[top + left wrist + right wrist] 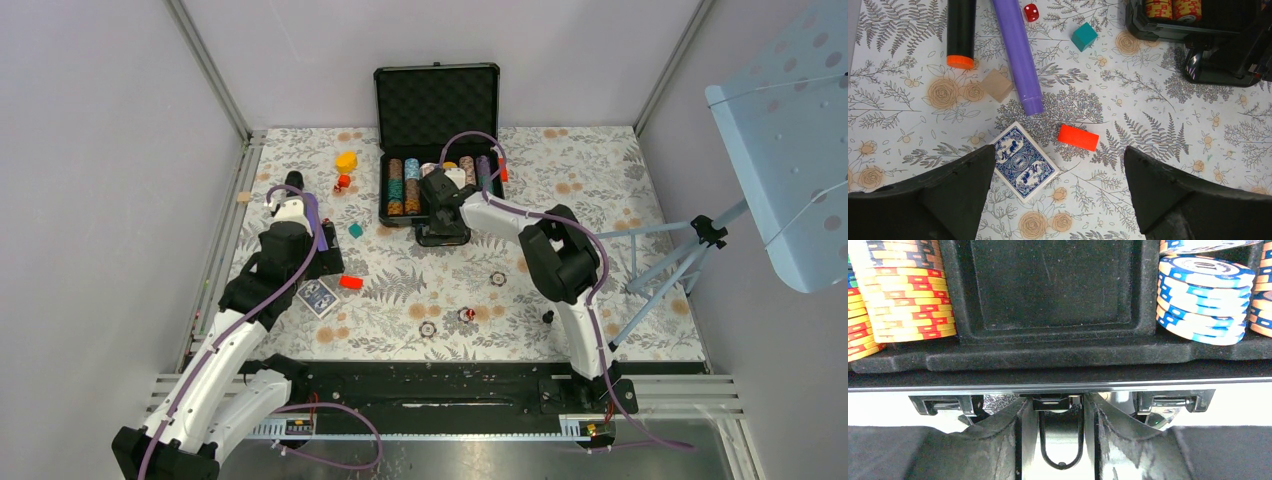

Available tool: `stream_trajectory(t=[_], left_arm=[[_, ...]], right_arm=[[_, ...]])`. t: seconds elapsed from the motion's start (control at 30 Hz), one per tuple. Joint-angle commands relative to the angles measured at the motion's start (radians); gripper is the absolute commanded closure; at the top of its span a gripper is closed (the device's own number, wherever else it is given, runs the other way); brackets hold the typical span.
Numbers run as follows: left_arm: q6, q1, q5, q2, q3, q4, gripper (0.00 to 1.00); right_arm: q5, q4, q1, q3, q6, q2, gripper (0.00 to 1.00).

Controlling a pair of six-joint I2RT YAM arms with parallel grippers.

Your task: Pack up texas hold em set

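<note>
The black case [437,105] stands open at the back, its foam lid upright and rows of striped chips [404,185] in its tray. My right gripper [440,215] sits at the case's front edge. In the right wrist view its fingers [998,435] stand close together on either side of the black handle loop [1060,462], below chip stacks [903,295]. The blue card deck [1020,162] lies on the cloth just ahead of my left gripper [1059,160], which is wide open and holds nothing. Three loose chips [497,278] lie mid-table.
An orange block [1078,137], purple cylinder [1018,55], black cylinder with an orange end [960,30], wooden cube [996,85], teal block [1084,36] and red die [1031,12] lie near the deck. A yellow piece [346,160] sits beside the case. An ironing board stands at the right.
</note>
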Motion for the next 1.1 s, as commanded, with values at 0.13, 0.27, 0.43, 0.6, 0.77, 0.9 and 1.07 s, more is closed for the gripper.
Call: stream_trajectory(t=[0.13, 0.27, 0.43, 0.6, 0.77, 0.9, 1.07], left_arm=[[0.014, 0.004, 0.012, 0.0, 0.001, 0.043, 0.01], [0.014, 0.004, 0.01, -0.002, 0.001, 0.043, 0.01], [0.014, 0.004, 0.011, 0.0, 0.001, 0.044, 0.01], [0.014, 0.005, 0.01, 0.0, 0.002, 0.043, 0.01], [0.014, 0.004, 0.012, 0.0, 0.001, 0.043, 0.01], [0.014, 0.004, 0.01, 0.0, 0.001, 0.043, 0.01], [0.014, 0.005, 0.01, 0.001, 0.001, 0.043, 0.01]], right_arm=[[0.005, -0.141, 0.065, -0.137, -0.003, -0.078, 0.56], [0.042, -0.08, 0.082, -0.207, 0.005, -0.114, 0.56], [0.087, -0.036, 0.101, -0.256, 0.006, -0.137, 0.55], [0.102, -0.026, 0.103, -0.269, 0.009, -0.144, 0.55], [0.102, -0.024, 0.102, -0.277, 0.008, -0.147, 0.55], [0.103, -0.017, 0.103, -0.292, 0.008, -0.155, 0.55], [0.122, 0.086, 0.103, -0.353, -0.03, -0.241, 0.53]])
